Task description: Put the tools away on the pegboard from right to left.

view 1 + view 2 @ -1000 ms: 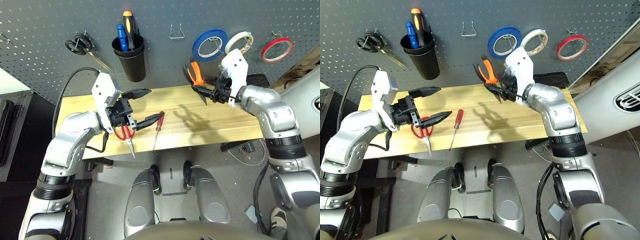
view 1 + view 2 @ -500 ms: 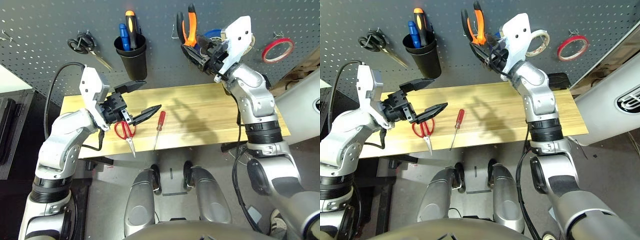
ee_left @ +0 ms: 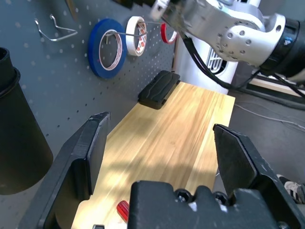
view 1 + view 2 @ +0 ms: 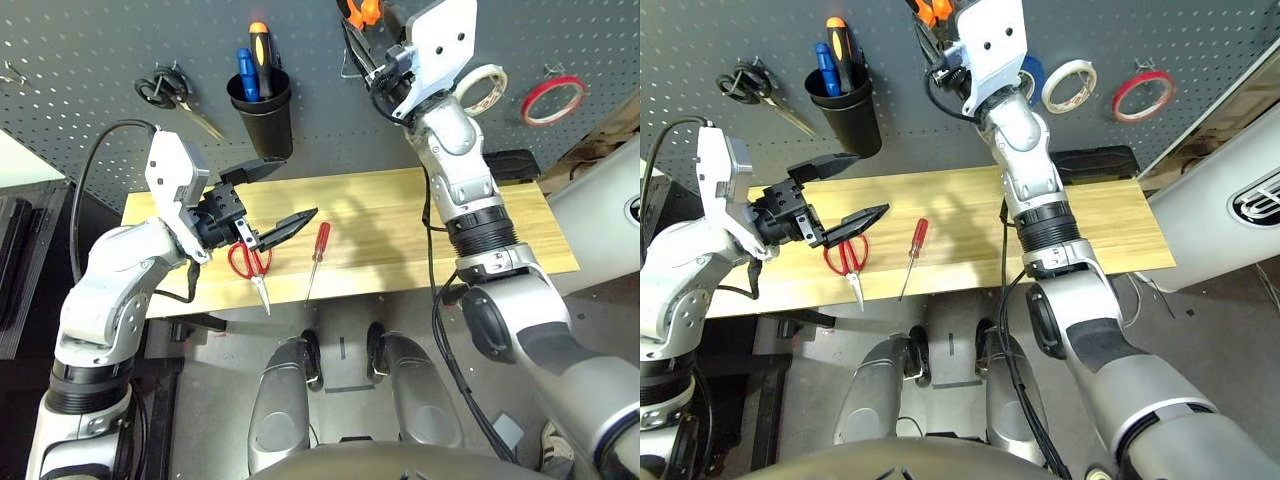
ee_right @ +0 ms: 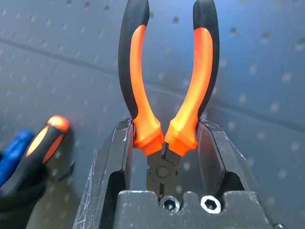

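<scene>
Currently, going left to right, you have black-handled scissors (image 4: 170, 95) hanging at the pegboard's (image 4: 90, 50) left side, and next to them a black cup (image 4: 262, 118) holding a blue-handled tool (image 4: 243, 72) and an orange-and-black-handled screwdriver (image 4: 260, 55). Your left gripper (image 4: 268, 195) hovers over the table's (image 4: 400, 225) left end with its jaws spread wide apart and nothing between them. Just below it the red-handled scissors (image 4: 249, 265) lie near the table's front edge, blades pointing off that edge. The slim red-handled screwdriver (image 4: 316, 258) lies just beside them toward the middle, its tip also at the front edge. Your right gripper (image 5: 164, 143) is raised against the pegboard well above the table, right of the cup, and its jaws are clamped on the orange-and-black-handled pliers (image 5: 167, 86) at the base of the handles, which stand up beyond the fingertips. A bare wire hook (image 3: 55, 29) shows on the board near that gripper. A blue tape roll (image 3: 107, 47) hangs to its right, then a white tape roll (image 4: 480, 88), then the thin red tape ring (image 4: 553, 99) on its hook near the pegboard's right edge. A flat black block (image 3: 158, 88) rests at the table's back edge under the tapes.
</scene>
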Available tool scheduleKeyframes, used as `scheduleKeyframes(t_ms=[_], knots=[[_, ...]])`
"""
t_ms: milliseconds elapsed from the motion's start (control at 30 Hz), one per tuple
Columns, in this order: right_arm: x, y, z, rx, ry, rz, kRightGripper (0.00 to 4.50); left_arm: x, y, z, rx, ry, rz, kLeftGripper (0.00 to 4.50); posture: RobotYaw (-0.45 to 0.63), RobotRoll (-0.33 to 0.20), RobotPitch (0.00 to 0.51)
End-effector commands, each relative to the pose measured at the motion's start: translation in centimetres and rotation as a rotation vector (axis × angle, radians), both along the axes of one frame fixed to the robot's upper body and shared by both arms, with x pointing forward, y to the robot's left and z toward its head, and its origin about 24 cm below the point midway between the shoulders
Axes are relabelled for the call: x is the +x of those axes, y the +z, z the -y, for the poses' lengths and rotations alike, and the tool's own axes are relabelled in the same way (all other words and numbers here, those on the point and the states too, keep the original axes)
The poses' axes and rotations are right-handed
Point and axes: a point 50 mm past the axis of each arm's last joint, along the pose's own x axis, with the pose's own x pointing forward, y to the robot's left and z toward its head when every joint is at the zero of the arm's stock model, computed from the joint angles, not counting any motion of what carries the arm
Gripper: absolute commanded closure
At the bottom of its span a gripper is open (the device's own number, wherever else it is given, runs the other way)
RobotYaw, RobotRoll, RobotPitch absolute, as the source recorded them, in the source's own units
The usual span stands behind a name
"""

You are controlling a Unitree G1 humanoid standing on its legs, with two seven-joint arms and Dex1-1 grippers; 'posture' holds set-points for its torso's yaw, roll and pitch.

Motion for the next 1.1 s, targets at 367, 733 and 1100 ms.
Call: scheduleKeyframes(t_ms=[367,733,1100], knots=[[1.4,-0.6,-1.0,0.049,-0.057,-0.019,2.44,-0.6,0.0,0.2,0.011,-0.018,-0.024,0.0,0.05,0.0,0.191],[2.1,-1.7,-1.3,0.037,-0.079,-0.074,2.44,-0.7,-0.3,0.1,0.007,-0.013,-0.029,0.0,0.06,0.0,0.197],[2.7,-3.2,-1.1,0.021,-0.108,-0.153,2.44,-0.7,-0.5,0.2,0.0,-0.01,-0.032,0.0,0.07,0.0,0.197]])
